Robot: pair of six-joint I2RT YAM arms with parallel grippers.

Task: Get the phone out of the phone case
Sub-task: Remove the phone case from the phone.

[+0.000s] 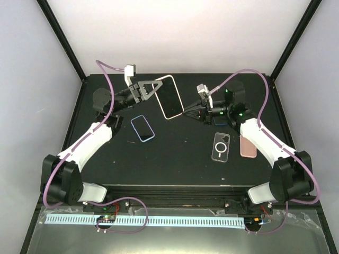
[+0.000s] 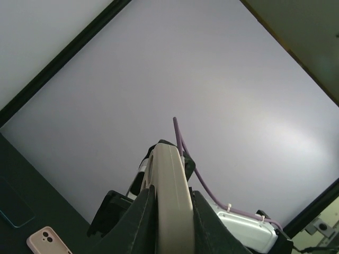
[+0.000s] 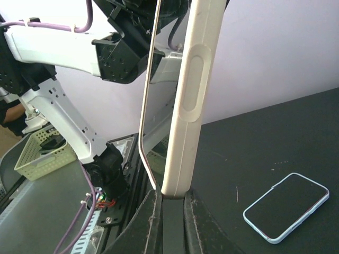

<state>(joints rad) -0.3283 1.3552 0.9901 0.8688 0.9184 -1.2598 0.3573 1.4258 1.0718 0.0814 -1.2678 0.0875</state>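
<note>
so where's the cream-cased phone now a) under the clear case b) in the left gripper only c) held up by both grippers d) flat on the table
c: the left gripper and right gripper each clamp an edge of the cream-cased phone in the air.

I find no readable text, brand, label or number in any view.
Only sign I see: white ring with short bar under it, on clear case (image 1: 221,146) lying flat on table (image 1: 180,164).
Phone (image 1: 169,98) screen dark, nothing displayed.
Phone case (image 3: 188,106) side plain cream, oval button bump unmarked.
Blue-edged phone (image 1: 142,128) screen dark too.
Small board (image 1: 106,218) at near rail: any print too small for me to read.
</note>
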